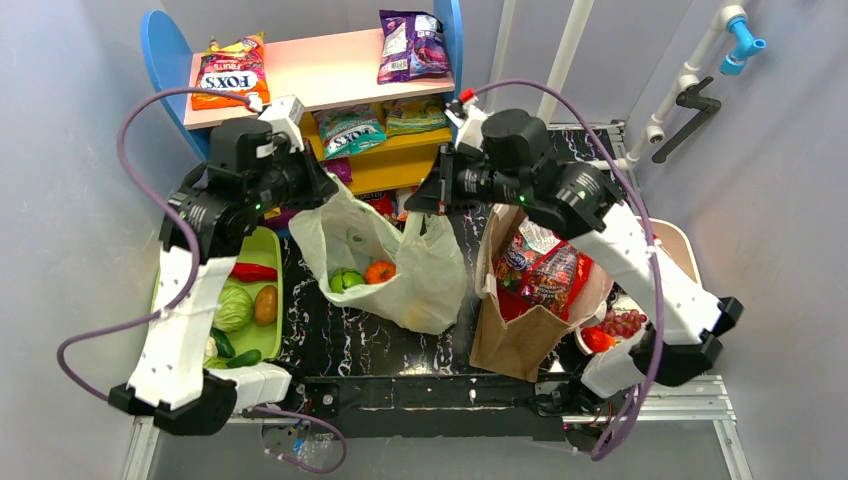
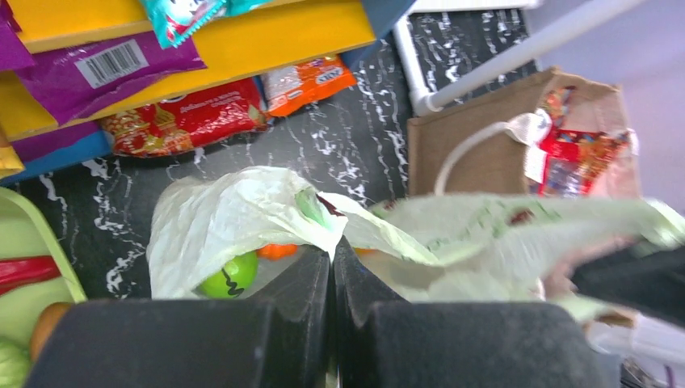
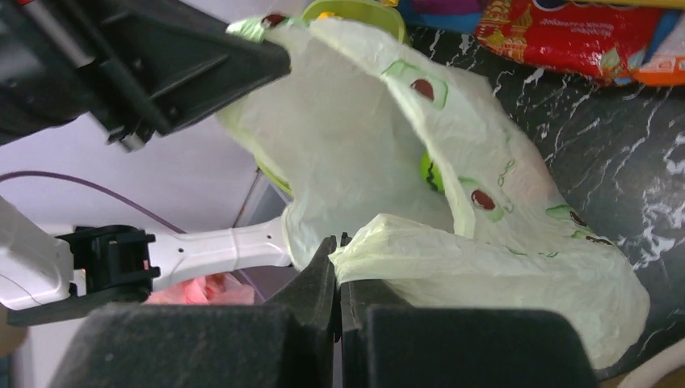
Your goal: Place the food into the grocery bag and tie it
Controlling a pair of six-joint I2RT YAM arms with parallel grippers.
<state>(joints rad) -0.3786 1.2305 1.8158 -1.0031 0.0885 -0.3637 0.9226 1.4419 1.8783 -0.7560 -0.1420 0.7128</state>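
- Left gripper [image 2: 333, 249] pinched tight on the grocery bag [image 1: 425, 285] at its mouth edge
- Right gripper [image 3: 338, 244] clamped on the bag's opposite edge
- Orange-red piece [image 1: 380, 271] and green piece [image 1: 346, 280] lie inside the bag on the table [image 1: 330, 340]

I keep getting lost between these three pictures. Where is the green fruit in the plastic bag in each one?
Top view: the green fruit sits left of centre inside the open plastic bag, beside an orange fruit.
Left wrist view: lower left, peeking out under the bag's fold.
Right wrist view: right of centre, a small green patch inside the bag.
Shared landmark: the plastic bag itself.
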